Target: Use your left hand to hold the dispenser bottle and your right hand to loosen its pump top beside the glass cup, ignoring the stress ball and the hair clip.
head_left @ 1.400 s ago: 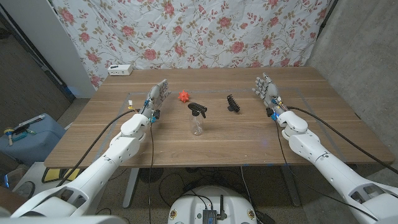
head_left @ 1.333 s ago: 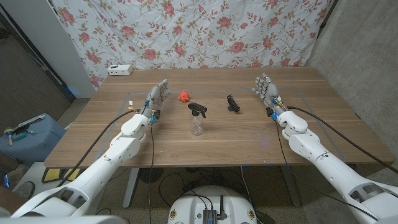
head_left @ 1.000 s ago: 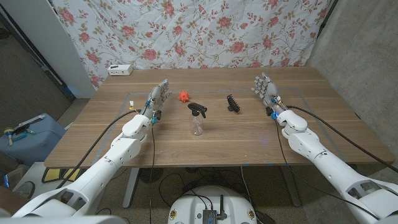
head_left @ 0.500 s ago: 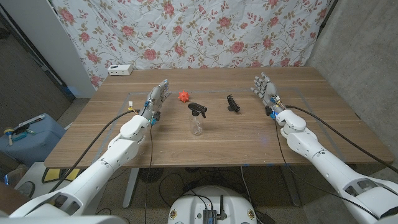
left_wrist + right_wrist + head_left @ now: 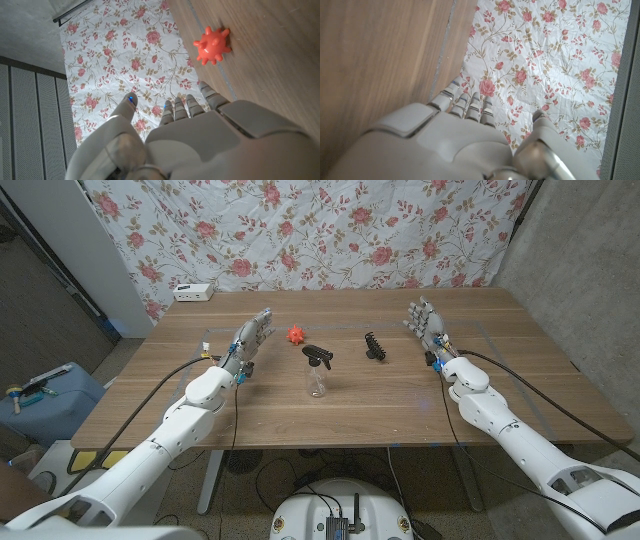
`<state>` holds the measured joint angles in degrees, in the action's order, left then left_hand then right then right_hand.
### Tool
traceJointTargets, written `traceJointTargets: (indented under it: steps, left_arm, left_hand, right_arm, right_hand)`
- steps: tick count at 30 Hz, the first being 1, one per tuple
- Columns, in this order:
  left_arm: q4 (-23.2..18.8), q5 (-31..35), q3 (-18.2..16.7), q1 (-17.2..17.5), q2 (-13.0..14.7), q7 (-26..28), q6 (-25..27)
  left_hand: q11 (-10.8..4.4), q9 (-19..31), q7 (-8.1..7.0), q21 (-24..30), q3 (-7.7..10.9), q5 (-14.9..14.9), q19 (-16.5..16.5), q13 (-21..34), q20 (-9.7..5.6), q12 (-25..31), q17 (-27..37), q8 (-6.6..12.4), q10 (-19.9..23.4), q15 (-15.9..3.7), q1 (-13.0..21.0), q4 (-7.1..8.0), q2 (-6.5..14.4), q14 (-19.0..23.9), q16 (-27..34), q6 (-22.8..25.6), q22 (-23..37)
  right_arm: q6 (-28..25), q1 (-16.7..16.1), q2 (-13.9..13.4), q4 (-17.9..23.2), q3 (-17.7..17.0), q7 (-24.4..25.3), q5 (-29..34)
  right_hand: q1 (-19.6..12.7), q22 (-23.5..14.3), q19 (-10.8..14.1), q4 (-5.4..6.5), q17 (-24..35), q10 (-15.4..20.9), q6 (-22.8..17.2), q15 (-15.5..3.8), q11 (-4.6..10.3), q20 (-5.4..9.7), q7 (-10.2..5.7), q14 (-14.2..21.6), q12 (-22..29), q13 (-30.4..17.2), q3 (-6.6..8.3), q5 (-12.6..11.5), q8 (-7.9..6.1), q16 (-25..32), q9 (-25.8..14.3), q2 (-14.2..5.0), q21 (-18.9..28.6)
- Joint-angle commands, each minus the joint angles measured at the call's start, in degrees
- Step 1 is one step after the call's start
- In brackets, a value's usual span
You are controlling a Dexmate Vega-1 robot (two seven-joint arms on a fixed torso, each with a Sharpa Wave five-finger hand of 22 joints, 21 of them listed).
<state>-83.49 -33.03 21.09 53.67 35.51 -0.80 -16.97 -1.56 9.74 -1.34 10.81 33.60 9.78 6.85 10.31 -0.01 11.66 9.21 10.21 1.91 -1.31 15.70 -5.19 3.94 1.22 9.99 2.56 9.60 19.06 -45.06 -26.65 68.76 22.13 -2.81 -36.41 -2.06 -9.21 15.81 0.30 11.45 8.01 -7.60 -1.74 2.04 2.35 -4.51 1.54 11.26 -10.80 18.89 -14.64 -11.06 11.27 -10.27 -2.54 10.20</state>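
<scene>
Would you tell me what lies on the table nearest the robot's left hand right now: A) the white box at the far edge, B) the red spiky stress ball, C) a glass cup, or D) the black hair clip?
B: in the head view the red spiky stress ball sits just beyond the open left hand, closer than the hair clip or the white box.
</scene>
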Motion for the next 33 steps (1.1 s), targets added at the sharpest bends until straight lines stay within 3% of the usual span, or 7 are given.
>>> traceJointTargets:
  steps: [1, 11, 16, 22, 33]
  left_arm:
    - [-3.87, 0.76, -0.31, 2.40, 3.97, -2.02, 0.74]
    - [-6.71, 0.85, -0.94, 4.82, 6.95, -2.92, 1.58]
    - [-7.90, 1.00, -1.31, 5.89, 8.32, -3.29, 1.82]
    - [-8.28, 1.04, -1.40, 6.40, 9.72, -5.08, 1.46]
    - [-7.85, 1.00, -1.25, 6.81, 11.00, -7.57, 0.58]
  left_hand:
    - [-0.40, 0.20, -0.49, 0.06, -0.34, 0.07, 0.57, 0.16, -0.28, 0.26, 0.24, 0.55, 0.50, -0.69, 0.32, -0.82, -1.31, 0.46, 0.35, 0.59, 0.04]
    - [-1.28, 0.21, -1.20, 0.01, -1.44, 0.40, 0.88, 0.15, -0.37, 0.32, 0.30, 0.70, 1.35, -2.13, 1.29, -2.68, -3.85, 1.04, 0.37, 1.50, 0.02]
    - [-2.31, 0.22, -1.86, -0.03, -2.21, 0.91, 1.22, 0.15, -0.50, 0.33, 0.33, 0.83, 2.02, -2.91, 3.06, -4.35, -6.34, 1.56, 0.37, 1.86, 0.00]
    - [-2.52, 0.23, -2.21, -0.03, -2.49, 1.26, 1.41, 0.15, -0.25, 0.34, 0.34, 0.82, 2.41, -3.30, 4.35, -4.90, -7.42, 1.98, 0.42, 1.86, 0.00]
    - [-4.13, 0.23, -3.30, -0.04, -3.06, 2.49, 1.98, 0.12, -0.22, 0.49, 0.33, 1.16, 4.20, -4.71, 9.73, -5.29, -9.93, 4.38, 0.68, 2.94, 0.02]
  right_arm:
    - [0.75, -1.03, 0.20, 1.06, -0.26, 1.82, 0.65]
    - [0.77, -1.70, 0.51, 1.91, -0.01, 3.24, 1.28]
    - [1.05, -1.71, 0.91, 1.87, 0.00, 3.82, 1.45]
    - [0.78, -1.32, 0.99, 2.00, 0.17, 4.06, 1.73]
    - [0.87, -0.89, 1.42, 1.90, 0.51, 5.20, 2.68]
  right_hand:
    - [-0.18, -0.24, 0.52, 0.01, 0.01, 0.58, -0.42, -2.04, 0.14, 3.60, 0.00, 0.51, 0.38, -0.10, 0.43, -0.38, -0.31, 0.39, -0.09, -0.20, 0.55]
    - [-0.28, -0.24, 0.58, 0.00, -0.03, 0.73, -0.60, -2.10, 0.15, 3.57, -0.02, 0.64, 0.38, -0.10, 0.46, -0.40, -0.31, 0.41, -0.08, -0.28, 0.54]
    - [-0.32, -0.24, 0.68, 0.00, -0.04, 0.88, -0.72, -2.12, 0.18, 3.51, 0.00, 0.72, 0.42, -0.10, 0.46, -0.41, -0.33, 0.42, -0.08, -0.32, 0.57]
    - [-0.37, -0.24, 0.75, 0.00, -0.06, 1.04, -0.87, -2.10, 0.17, 3.46, 0.00, 0.85, 0.42, -0.10, 0.47, -0.43, -0.33, 0.44, -0.08, -0.37, 0.57]
    - [-0.39, -0.25, 0.76, 0.03, -0.08, 1.03, -0.69, -2.09, 0.17, 3.36, -0.08, 0.90, 0.35, -0.10, 0.44, -0.44, -0.18, 0.42, -0.08, -0.42, 0.54]
